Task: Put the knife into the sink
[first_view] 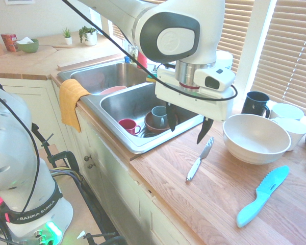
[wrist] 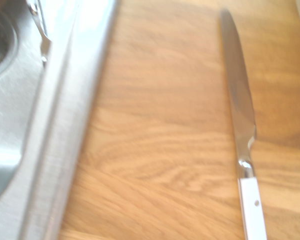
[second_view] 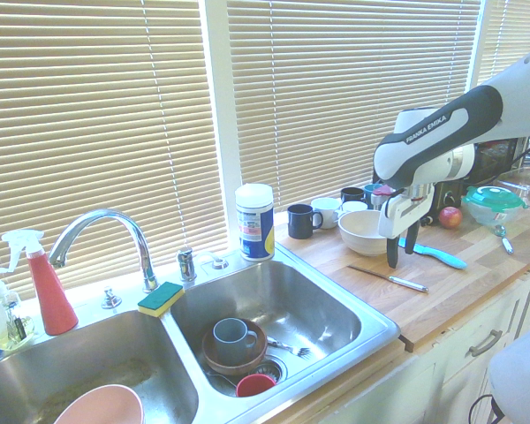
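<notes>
Bright window daylight, overexposed, wrist view blurred

Wooden countertop (first_view: 219, 194), slim white-handled knife (first_view: 199, 159), turquoise knife (first_view: 262, 195), cream bowl (first_view: 255, 138), mugs (first_view: 255, 103)

Glossy white robot arm with dark grey joint panels, "FRANKA EMIKA" lettering, black cables, and a white hand (first_view: 188, 131) with black fingers.

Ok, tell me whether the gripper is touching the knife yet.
Apart. In the first exterior view the gripper hangs open above the counter, wood showing between its fingertips and the knife lying flat below.
</notes>
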You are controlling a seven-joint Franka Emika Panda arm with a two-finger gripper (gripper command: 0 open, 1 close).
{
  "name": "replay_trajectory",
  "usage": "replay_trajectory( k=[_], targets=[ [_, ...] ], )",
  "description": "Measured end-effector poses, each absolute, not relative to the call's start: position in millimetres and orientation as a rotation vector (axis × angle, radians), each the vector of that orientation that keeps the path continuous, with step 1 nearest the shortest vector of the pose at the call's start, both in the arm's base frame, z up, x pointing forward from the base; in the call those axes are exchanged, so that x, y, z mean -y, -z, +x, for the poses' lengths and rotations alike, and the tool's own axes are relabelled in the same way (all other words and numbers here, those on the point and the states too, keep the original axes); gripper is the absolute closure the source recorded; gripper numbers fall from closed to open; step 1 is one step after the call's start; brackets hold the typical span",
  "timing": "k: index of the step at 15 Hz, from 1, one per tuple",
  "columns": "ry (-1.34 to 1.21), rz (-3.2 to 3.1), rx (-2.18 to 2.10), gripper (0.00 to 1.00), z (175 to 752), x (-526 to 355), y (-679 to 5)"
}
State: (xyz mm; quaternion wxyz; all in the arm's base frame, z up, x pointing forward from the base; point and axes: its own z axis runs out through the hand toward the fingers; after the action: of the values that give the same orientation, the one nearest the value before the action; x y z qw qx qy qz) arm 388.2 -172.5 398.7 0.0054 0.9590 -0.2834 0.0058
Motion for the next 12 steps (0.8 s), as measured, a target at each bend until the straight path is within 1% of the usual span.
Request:
replay_trajectory(
  k=[8,12],
  targets=[
    [0.038,2.991,0.919,0.00,389,199,-349],
    [0.063,2.986,0.929,0.00,388,206,-335]
  ],
)
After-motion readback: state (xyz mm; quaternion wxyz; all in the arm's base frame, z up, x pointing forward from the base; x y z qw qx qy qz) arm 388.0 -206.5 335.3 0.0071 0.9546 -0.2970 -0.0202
